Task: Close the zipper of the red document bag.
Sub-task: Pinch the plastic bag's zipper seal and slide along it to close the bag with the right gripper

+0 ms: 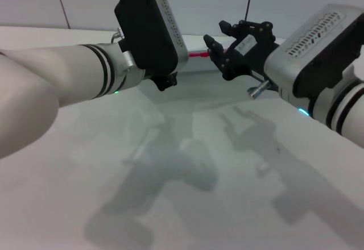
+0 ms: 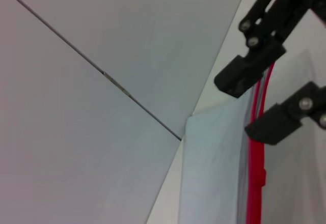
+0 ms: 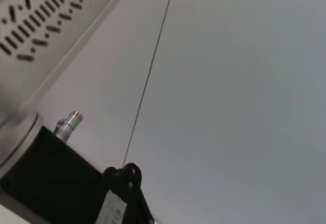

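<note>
Straddling the thin red zipper [image 2: 254,173], the left claw [image 2: 261,104] grips the pouch edge; right claw's [image 1: 219,48] grip unclear.

Pale table [image 1: 187,204], seamed grey wall [image 1: 85,0]

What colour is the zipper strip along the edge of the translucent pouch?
Bright red zipper strip; the left wrist view shows it best.

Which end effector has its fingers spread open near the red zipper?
The right end effector, beside the zipper; the left end effector hides behind its wrist.
</note>
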`<move>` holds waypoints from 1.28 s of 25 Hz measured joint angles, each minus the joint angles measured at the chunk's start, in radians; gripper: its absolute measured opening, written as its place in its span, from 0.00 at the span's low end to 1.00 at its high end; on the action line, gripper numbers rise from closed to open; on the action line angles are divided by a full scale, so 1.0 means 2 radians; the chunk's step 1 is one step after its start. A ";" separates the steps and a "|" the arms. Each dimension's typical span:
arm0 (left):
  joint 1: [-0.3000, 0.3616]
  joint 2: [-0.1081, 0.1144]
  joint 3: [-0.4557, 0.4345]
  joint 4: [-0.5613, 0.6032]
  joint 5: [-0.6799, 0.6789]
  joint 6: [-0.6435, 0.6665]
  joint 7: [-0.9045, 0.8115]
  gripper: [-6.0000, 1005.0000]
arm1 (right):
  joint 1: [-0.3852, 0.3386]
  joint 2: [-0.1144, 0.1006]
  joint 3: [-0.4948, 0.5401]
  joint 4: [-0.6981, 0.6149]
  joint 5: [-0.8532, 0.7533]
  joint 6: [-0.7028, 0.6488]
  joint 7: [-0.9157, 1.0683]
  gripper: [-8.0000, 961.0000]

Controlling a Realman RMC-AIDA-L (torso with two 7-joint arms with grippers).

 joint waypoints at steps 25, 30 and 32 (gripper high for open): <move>-0.007 0.001 0.002 0.014 0.001 -0.017 0.011 0.06 | 0.007 0.015 0.014 0.030 -0.085 -0.007 -0.040 0.29; -0.008 0.001 0.003 0.014 0.001 -0.018 0.012 0.06 | 0.021 0.016 0.014 0.050 -0.085 -0.005 -0.040 0.29; -0.010 0.001 0.004 0.013 0.001 -0.018 0.012 0.06 | 0.026 0.016 0.014 0.058 -0.086 -0.002 -0.040 0.29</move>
